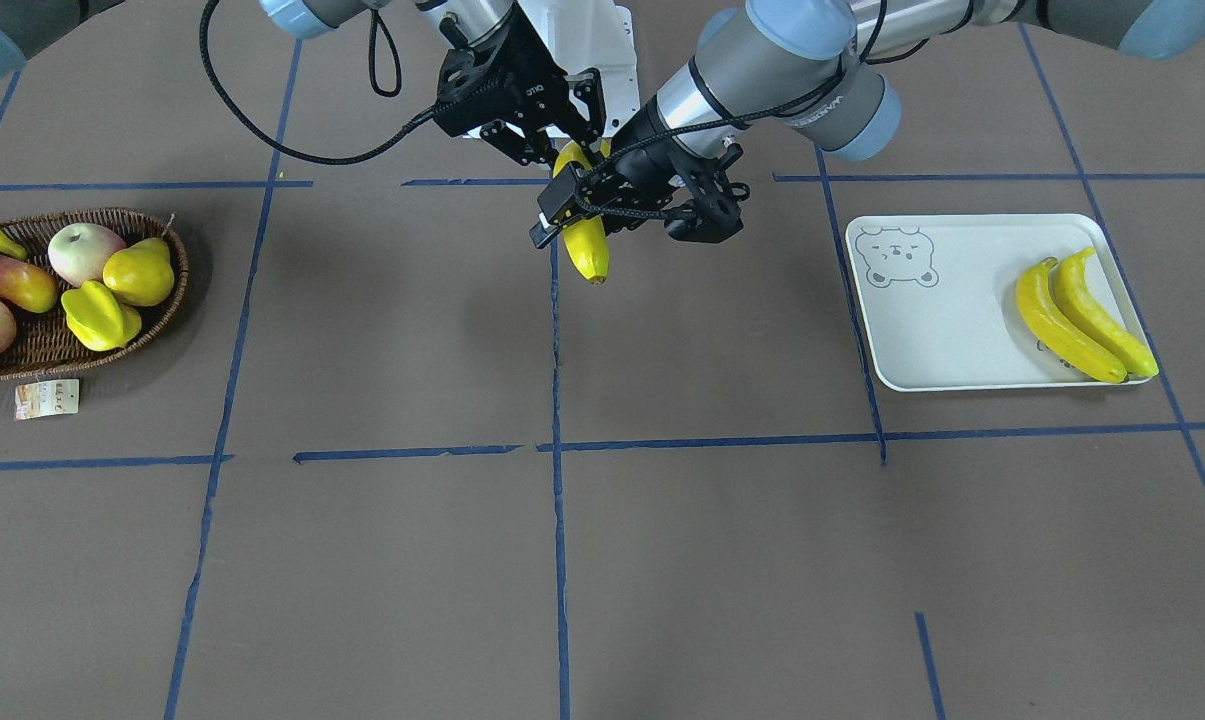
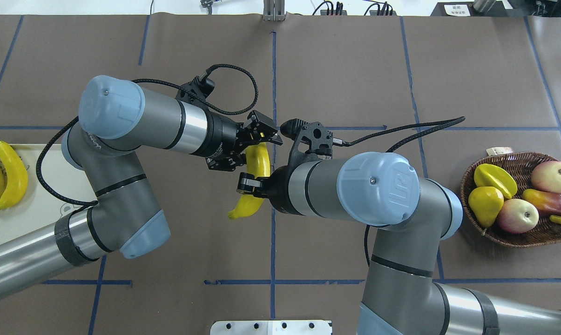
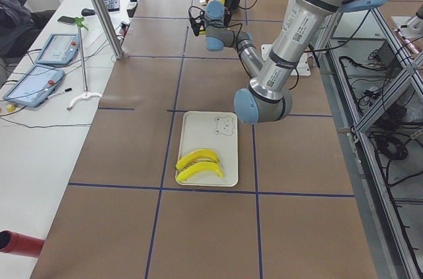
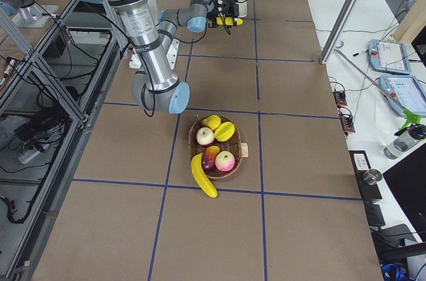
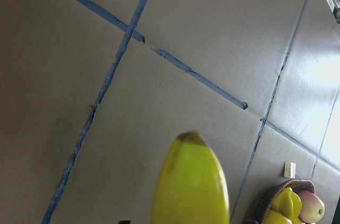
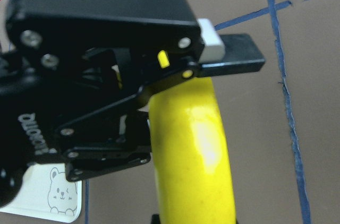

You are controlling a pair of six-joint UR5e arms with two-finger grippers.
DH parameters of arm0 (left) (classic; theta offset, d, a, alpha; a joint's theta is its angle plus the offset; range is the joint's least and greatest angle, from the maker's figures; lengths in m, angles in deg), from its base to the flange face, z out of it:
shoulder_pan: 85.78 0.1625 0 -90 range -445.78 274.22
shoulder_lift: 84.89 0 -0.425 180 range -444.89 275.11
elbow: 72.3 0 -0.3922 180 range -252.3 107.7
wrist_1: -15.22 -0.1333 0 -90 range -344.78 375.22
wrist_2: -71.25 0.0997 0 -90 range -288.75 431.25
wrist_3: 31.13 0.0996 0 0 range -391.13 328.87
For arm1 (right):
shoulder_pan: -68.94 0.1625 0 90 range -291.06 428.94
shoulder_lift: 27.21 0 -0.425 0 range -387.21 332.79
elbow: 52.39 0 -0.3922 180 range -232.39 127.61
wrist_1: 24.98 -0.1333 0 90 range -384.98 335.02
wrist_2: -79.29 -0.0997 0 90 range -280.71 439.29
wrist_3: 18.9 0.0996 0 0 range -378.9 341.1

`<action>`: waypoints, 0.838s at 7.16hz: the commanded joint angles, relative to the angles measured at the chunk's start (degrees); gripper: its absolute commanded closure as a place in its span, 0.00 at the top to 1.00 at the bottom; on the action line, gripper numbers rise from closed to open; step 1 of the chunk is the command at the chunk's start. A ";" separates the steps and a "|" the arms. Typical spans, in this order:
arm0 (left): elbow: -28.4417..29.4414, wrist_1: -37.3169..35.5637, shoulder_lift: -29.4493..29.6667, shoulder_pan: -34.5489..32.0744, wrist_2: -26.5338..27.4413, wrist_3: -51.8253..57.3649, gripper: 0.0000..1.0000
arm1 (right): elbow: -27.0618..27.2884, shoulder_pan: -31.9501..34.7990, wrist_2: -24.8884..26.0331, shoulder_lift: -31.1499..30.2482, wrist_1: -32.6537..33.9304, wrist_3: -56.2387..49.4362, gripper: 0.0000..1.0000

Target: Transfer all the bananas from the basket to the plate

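Right, status. Plate (image 1: 947, 340): two bananas (image 1: 1062, 322) lie on it, side by side and touching, at the end away from its bear drawing (image 1: 897, 258). Between plate and basket (image 1: 167, 310), up off the table (image 1: 662, 560): third banana (image 1: 587, 245), both arms on it. On its stem half the right gripper (image 2: 251, 183) is clamped. The left gripper (image 1: 580, 208) has fingers either side of the other half; can't tell whether it's actually squeezing. Farthest from the plate: the basket, paper tag (image 1: 47, 398) beside its rim. The fourth banana (image 4: 203, 176) lies across the rim on the side away from the plate, one end sticking out. A pear (image 1: 140, 272) and starfruit (image 1: 100, 315) sit at the plate-side end.
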 commanded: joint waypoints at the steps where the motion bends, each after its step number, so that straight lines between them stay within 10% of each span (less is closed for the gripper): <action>1: -0.26 0.04 -0.25 -0.09 0.00 0.16 0.70 | 0.02 -0.01 0.07 -0.41 0.00 0.01 0.05; 3: -0.26 0.04 -0.43 -0.18 0.00 0.25 0.55 | 0.02 -0.01 0.07 -0.50 0.00 0.01 0.05; 5: -0.35 -0.13 -0.69 -0.35 0.09 0.25 0.00 | -0.07 -0.01 0.07 -0.50 0.00 0.01 0.23; 6: -0.35 -0.13 -1.04 -0.61 0.18 0.34 0.00 | -0.16 -0.01 0.07 -0.50 0.00 0.01 0.97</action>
